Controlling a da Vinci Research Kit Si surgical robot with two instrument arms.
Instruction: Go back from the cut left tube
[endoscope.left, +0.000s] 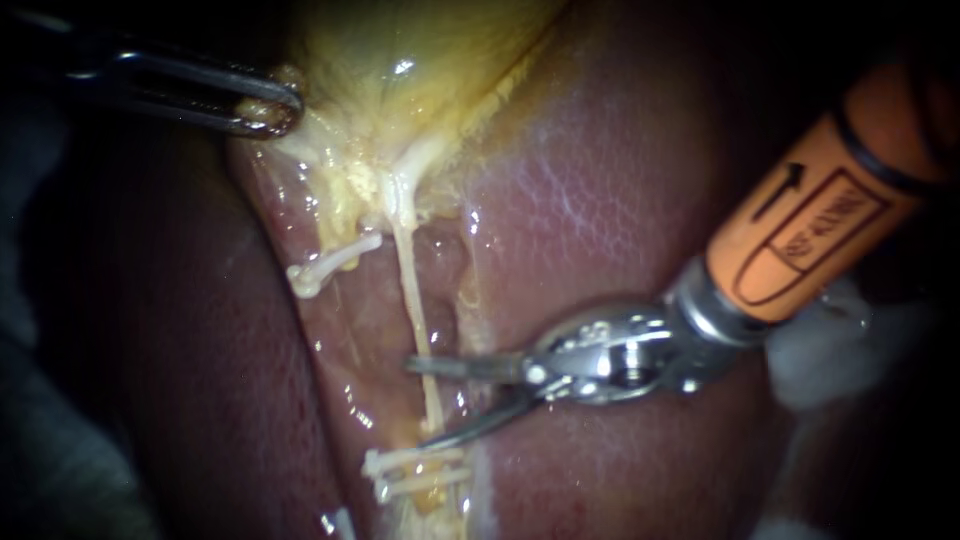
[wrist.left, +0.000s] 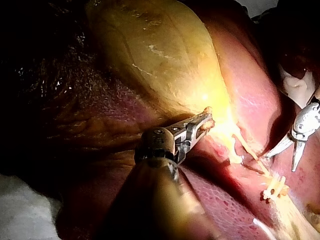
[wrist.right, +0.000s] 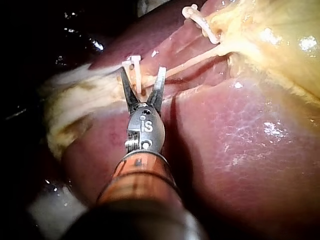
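Surface: wet, glossy dark-red liver (endoscope.left: 620, 180), with the yellow gallbladder (endoscope.left: 420, 60) lying over its upper part. The surroundings are dark. A patch of white material (endoscope.left: 835, 355) sits beside the orange sleeve (endoscope.left: 810, 220) of the right instrument; what it is cannot be made out.

Left instrument (endoscope.left: 268, 108): jaws closed on the lower edge of the gallbladder, with a scrap of yellow tissue pinched between them.

Right instrument (endoscope.left: 418, 402): blades spread wide, holding nothing. An uncut thin tube (endoscope.left: 415, 300) runs down from the gallbladder and passes between the blades. Whether either blade touches it cannot be settled.

Cut left tube (endoscope.left: 336, 243): the upper end lies just under the gallbladder, to the left of the thin tube, and is closed by a white clip (endoscope.left: 335, 262). The lower end sits just below the blades and carries two clips (endoscope.left: 415, 472). Bare liver shows between the two ends.

Limits: both shafts are cut off by the view edges, the left instrument's shaft is largely lost in shadow, and the lower tube end is partly hidden under yellow tissue
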